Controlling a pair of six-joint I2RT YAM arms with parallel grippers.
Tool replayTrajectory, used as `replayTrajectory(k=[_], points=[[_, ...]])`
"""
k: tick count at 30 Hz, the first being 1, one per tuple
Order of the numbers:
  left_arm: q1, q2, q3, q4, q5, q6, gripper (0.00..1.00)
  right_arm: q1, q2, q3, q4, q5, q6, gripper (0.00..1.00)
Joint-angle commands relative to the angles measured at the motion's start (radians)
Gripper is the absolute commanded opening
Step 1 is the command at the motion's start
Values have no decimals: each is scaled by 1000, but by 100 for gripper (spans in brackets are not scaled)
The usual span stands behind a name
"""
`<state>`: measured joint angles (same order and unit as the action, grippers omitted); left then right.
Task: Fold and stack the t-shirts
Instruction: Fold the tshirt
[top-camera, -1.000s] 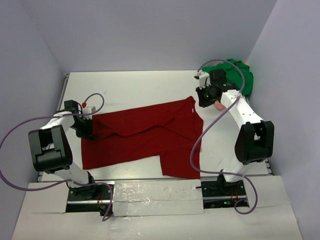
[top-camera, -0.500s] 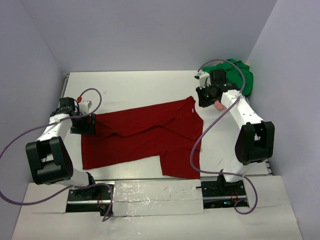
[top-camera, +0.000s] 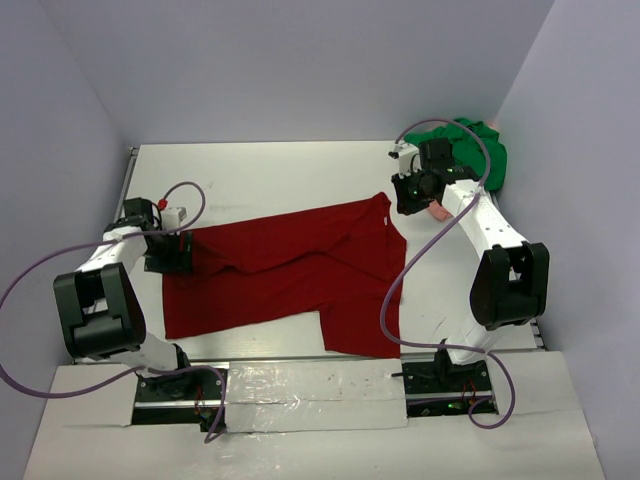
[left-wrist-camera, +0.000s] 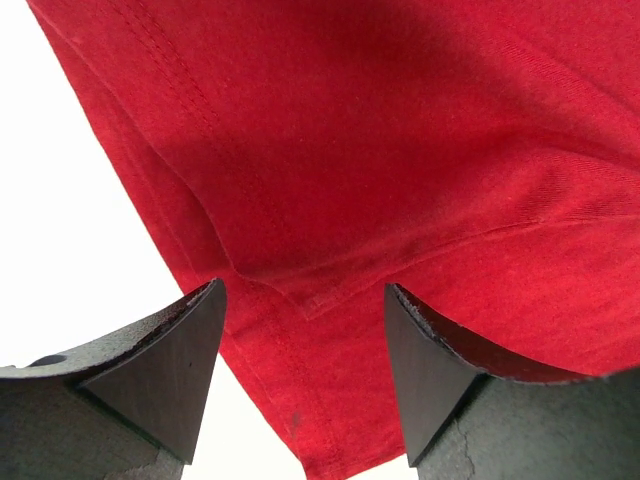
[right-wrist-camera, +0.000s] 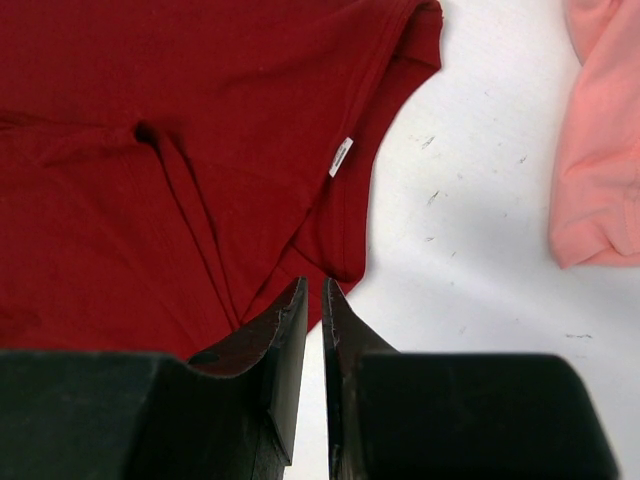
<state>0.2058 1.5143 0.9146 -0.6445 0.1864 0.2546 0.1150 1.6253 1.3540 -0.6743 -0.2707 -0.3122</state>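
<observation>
**Red shirt lies folded lengthwise and unheld: risk of a poor re-grasp at both ends**

**Condition.** The large dark red short-sleeved cotton t-shirt (top-camera: 290, 270) lies spread across the middle of the white table (top-camera: 270, 175). It is rumpled, with the edge of the folded-over layer running diagonally across the body and a doubled hem at its left end. The bright green t-shirt (top-camera: 480, 150) is bunched in the far right corner, and the pale pink t-shirt (right-wrist-camera: 600, 130) lies just beside it, apart from the red collar.

**Tools.** The left gripper (left-wrist-camera: 305, 300) stands with its jaws well apart above the doubled hem, holding nothing. The right gripper (right-wrist-camera: 312, 300) hovers near the collar edge. Its fingers are drawn almost together, leaving only a thin slit with no cloth in it.

**Hazards, as judged.**
- At the left end the hem is layered. A shallow pinch could take only the upper ply, and the fold would then drag unevenly or bunch.
- A deep descent could press the fingertips onto the table and push the cloth away instead of catching it.
- The right fingers must part before any grasp. If they come down as they stand, they would merely prod the collar.
- The right arm works close to the pink garment, and a wide swing could snag or shift it.
- The slanting edge of the upper layer, if not straightened, would be locked into the next fold.
</observation>
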Motion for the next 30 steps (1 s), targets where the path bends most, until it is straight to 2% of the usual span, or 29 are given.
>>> replayTrajectory(k=[1, 12, 23, 30], points=[[7, 15, -13, 37, 8, -6, 73, -8, -56, 31, -14, -1, -10, 19], [6, 63, -22, 92, 13, -11, 62, -9, -64, 14, -22, 5, -14, 19], [6, 57, -28, 101, 4, -12, 24, -8, -61, -3, -18, 2, -8, 19], [6, 40, -16, 91, -42, -5, 13, -8, -67, -13, -16, -1, -8, 19]])
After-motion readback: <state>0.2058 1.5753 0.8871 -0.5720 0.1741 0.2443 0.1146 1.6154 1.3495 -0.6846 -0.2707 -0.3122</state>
